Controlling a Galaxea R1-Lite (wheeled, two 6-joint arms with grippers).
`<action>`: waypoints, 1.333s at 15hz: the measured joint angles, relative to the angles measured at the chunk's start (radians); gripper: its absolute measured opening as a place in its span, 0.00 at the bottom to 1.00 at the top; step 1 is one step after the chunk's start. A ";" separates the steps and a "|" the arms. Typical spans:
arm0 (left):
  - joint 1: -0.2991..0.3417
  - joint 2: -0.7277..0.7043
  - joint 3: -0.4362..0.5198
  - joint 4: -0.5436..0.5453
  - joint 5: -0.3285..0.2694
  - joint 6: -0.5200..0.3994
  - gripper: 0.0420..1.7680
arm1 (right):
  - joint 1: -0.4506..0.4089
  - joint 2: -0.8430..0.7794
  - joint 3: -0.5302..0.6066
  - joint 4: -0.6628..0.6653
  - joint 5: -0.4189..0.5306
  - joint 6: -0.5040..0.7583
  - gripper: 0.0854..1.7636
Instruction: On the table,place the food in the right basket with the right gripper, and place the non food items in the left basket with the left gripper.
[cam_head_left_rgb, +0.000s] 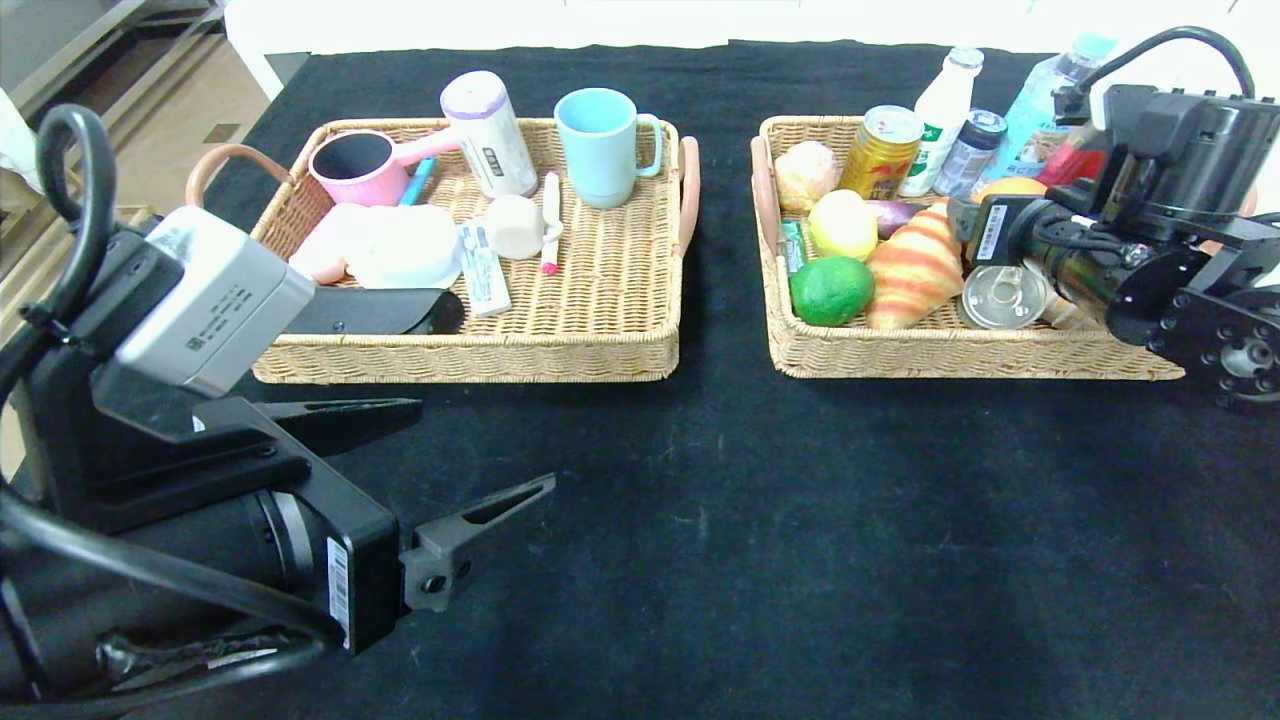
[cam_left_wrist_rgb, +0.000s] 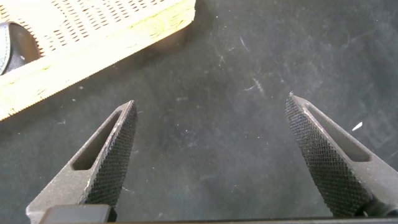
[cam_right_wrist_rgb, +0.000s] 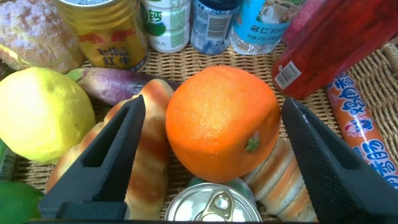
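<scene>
My right gripper hangs open over the right basket. An orange sits between its fingers, apart from both pads, resting on a tin can and striped bread rolls. In the head view only the orange's top shows behind the right wrist. My left gripper is open and holds nothing, well above the black cloth in front of the left basket; in the left wrist view its fingers frame bare cloth.
The right basket also holds a lemon, a lime, a croissant, a gold can and bottles. The left basket holds a pink cup, a blue mug, a white bottle and a black case.
</scene>
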 joint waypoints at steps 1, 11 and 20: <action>0.000 0.000 0.000 0.000 0.000 0.000 0.97 | 0.000 -0.001 0.000 0.000 0.000 0.000 0.91; 0.000 0.001 0.001 0.000 0.000 0.000 0.97 | 0.010 -0.038 0.012 0.019 -0.001 -0.029 0.95; 0.001 -0.026 0.006 0.000 0.016 0.031 0.97 | 0.099 -0.296 0.153 0.209 -0.034 -0.059 0.96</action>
